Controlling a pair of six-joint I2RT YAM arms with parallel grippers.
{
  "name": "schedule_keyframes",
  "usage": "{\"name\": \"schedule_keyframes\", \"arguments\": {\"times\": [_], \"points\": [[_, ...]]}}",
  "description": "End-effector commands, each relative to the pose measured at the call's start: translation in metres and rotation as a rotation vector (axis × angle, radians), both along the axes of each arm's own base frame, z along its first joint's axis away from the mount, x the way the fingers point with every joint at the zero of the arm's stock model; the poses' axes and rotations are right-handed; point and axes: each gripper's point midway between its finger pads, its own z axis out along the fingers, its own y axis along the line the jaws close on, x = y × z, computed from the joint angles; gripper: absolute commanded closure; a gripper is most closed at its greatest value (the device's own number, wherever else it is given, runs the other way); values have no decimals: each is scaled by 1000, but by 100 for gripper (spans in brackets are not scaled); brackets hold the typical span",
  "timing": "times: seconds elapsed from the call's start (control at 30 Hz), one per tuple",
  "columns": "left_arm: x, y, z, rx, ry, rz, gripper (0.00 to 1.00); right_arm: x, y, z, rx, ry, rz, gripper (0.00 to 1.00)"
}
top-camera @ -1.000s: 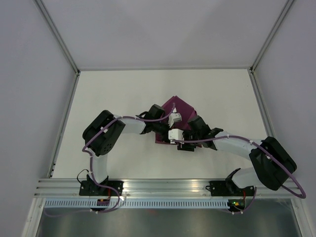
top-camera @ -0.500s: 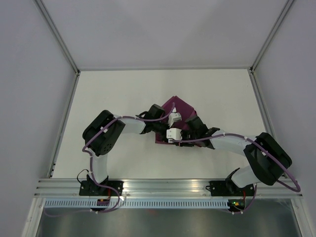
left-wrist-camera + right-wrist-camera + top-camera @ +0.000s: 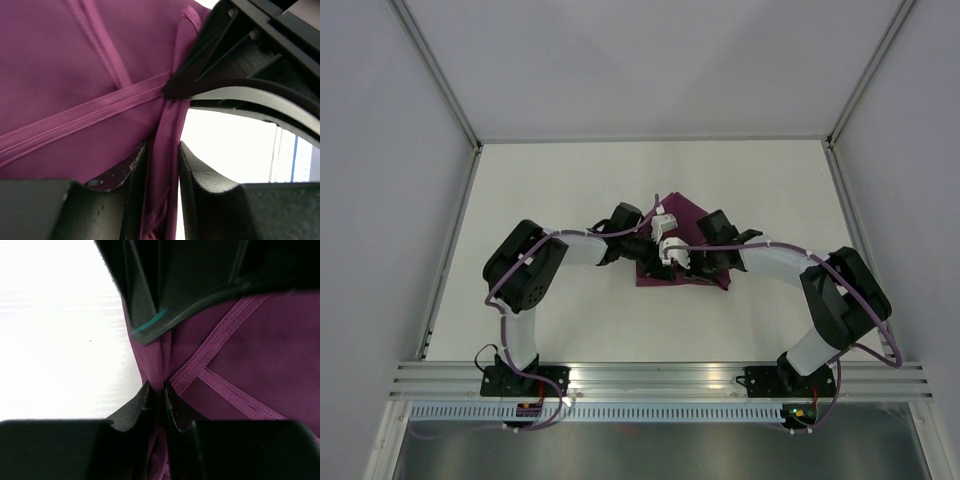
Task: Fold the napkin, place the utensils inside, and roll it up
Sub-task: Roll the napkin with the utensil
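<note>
The magenta napkin lies folded at the middle of the white table, largely covered by both arms. My right gripper reaches in from the right. In the right wrist view it is shut on a raised fold of the napkin. My left gripper faces it from the left. Its jaws stand slightly apart, and the same fold of napkin hangs loosely between them. The two sets of fingertips nearly touch. The utensils are hidden or out of view.
Metal frame rails run along the table's left and right sides, and a slotted rail runs across the near edge by the arm bases. White walls close in the back.
Both arms have shifted toward the back of the table. The right gripper has closed onto the napkin's fold, and the left gripper's jaws have loosened around it.
</note>
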Motion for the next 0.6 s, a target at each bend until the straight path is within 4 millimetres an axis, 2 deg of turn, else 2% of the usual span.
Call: {"name": "schedule_keyframes", "arguments": {"times": [0.0,0.17,0.2,0.3,0.33,0.4,0.47,0.5,0.57], "points": [[25,-5,31,-80,-15,78,63,-22,-14,-13,-27,168,29,80],[52,6,41,-74,-66,229,63,-26,-15,-19,-19,306,38,82],[56,9,48,-86,-87,257,63,-25,-16,-20,-15,323,35,82],[77,25,55,-91,-131,405,63,-26,-16,-22,-13,386,42,82],[87,34,67,-102,-165,466,63,-27,-15,-24,-18,412,45,83],[92,46,70,-98,-180,545,62,-20,-14,-22,-10,421,43,83],[106,58,91,-117,-255,640,62,-24,-18,-27,-26,480,45,83],[105,63,93,-116,-273,660,62,-23,-18,-27,-22,502,43,83],[108,69,114,-130,-376,673,62,-23,-19,-30,-32,558,41,83]]}}
